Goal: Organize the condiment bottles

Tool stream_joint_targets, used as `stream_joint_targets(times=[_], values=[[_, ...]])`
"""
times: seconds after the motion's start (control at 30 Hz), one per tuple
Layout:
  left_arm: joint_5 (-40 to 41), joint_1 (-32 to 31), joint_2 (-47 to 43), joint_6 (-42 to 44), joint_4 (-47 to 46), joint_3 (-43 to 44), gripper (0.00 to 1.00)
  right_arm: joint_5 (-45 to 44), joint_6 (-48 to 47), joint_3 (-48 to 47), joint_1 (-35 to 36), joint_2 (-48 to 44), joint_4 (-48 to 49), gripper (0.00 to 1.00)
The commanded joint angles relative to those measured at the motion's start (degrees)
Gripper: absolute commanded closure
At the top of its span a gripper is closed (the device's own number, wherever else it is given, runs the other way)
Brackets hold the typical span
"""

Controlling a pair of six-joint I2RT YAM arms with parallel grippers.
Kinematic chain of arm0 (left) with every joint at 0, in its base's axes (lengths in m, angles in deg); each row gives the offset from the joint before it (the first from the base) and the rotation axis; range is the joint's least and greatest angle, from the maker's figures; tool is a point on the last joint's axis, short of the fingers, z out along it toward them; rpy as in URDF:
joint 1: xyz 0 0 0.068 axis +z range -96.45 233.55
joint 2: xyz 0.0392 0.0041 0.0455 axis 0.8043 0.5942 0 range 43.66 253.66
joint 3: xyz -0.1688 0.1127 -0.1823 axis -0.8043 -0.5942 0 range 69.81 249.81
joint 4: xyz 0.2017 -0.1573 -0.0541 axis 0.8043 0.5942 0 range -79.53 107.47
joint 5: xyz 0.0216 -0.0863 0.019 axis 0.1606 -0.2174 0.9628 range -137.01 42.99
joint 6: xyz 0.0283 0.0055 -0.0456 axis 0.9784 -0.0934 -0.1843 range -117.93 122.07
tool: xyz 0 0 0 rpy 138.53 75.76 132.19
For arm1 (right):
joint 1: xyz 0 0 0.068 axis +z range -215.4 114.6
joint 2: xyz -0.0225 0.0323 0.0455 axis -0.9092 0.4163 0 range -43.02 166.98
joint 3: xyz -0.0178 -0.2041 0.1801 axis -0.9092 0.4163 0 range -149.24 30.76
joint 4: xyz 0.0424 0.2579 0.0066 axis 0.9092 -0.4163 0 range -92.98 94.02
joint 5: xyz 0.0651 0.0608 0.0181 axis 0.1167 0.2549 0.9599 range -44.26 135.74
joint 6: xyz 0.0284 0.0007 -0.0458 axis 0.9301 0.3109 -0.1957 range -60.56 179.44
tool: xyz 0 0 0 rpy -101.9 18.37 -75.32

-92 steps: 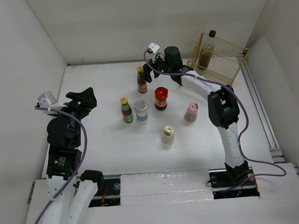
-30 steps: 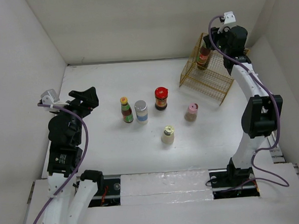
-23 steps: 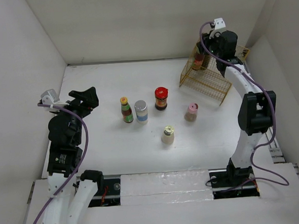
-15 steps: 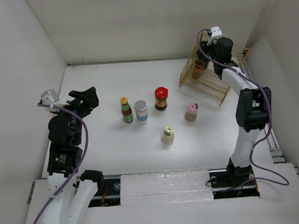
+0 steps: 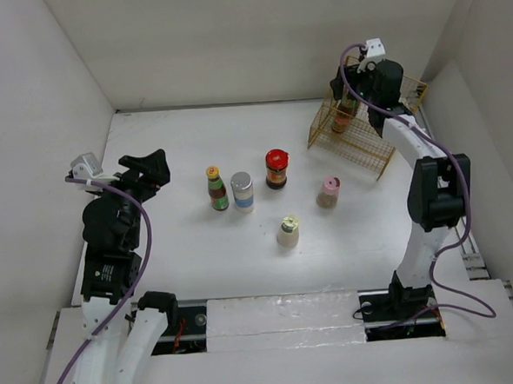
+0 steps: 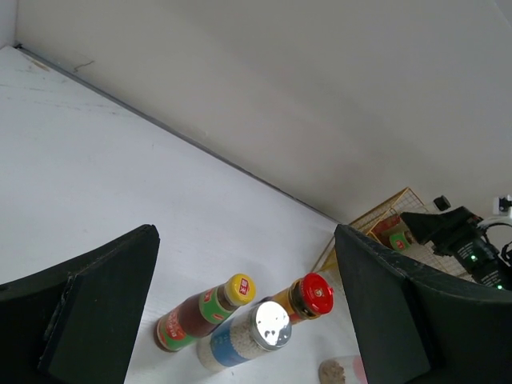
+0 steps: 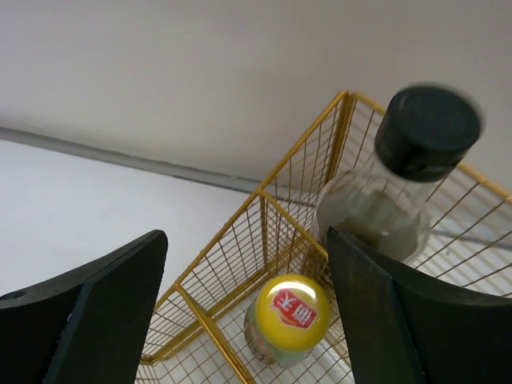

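Note:
Inside the yellow wire basket [image 7: 232,316] a yellow-capped bottle [image 7: 290,314] stands upright, free between the spread fingers of my open right gripper [image 7: 244,264]. From above, that gripper [image 5: 352,89] hovers over the bottle [image 5: 346,117] in the basket [image 5: 363,146]. On the table stand a yellow-capped bottle [image 5: 217,187], a silver-capped jar [image 5: 242,193], a red-capped jar [image 5: 277,168], a pink-capped jar [image 5: 328,192] and a cream-capped jar [image 5: 288,231]. My left gripper [image 5: 155,166] is open and empty, well left of them.
A black-capped glass jar [image 7: 408,176] stands in the basket right beside the yellow-capped bottle. The basket sits in the far right corner near the walls. In the left wrist view the table bottles [image 6: 271,324] lie ahead, with the basket [image 6: 384,228] beyond.
My right arm swung right and up over the basket with the yellow-capped bottle, then its jaws opened and let it go. The left arm has not moved.

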Motion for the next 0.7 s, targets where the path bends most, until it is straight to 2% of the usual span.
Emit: stream_joint_targets(times=[0.0, 0.17, 0.2, 0.23, 0.27, 0.3, 0.37, 0.43, 0.53, 0.57, 0.67], values=[[-0.95, 0.31, -0.47, 0.5, -2.49, -0.56, 0.13, 0.17, 0.58, -0.07, 0.55, -6.51, 5.33, 0.13], [-0.95, 0.31, -1.09, 0.5, -2.49, -0.56, 0.13, 1.48, 0.06, 0.45, 1.7, -11.43, 4.8, 0.1], [-0.34, 0.31, -1.09, 0.5, -2.49, -0.56, 0.13, 4.27, 0.06, 1.41, 2.57, -12.22, 4.8, 0.14], [-0.34, 0.31, -1.09, 0.5, -2.49, -0.56, 0.13, 6.73, 0.06, 1.42, 3.71, -12.84, 4.8, 0.32], [-0.34, 0.31, -1.09, 0.5, -2.49, -0.56, 0.13, 9.72, 0.06, 2.29, 4.5, -13.46, 4.8, 0.46], [-0.94, 0.31, -1.09, 0.5, -2.49, -0.56, 0.13, 15.49, 0.06, 3.08, 5.55, -14.33, 4.8, 0.64], [-0.95, 0.31, -1.09, 0.5, -2.49, -0.56, 0.13, 20.62, 0.06, 4.49, 10.12, -15.3, 4.28, 0.89], [-0.95, 0.31, -0.47, 0.5, -2.49, -0.56, 0.13, 27.83, -3.45, 7.74, 13.81, -16.1, 4.27, 0.96], [-2.18, 0.31, 0.32, 0.5, -2.49, -0.56, 0.13, 32.15, -8.02, 11.17, 21.19, -16.63, 1.92, 0.92], [-2.18, 0.31, 0.32, 0.5, -3.01, -0.56, 0.13, 32.16, -8.81, 11.7, 24.17, -16.11, -0.01, 0.8], [-2.18, 0.31, 0.84, 0.5, -2.49, -0.56, 0.13, 32.16, -10.66, 12.76, 27.18, -14.88, -2.83, 0.53]])
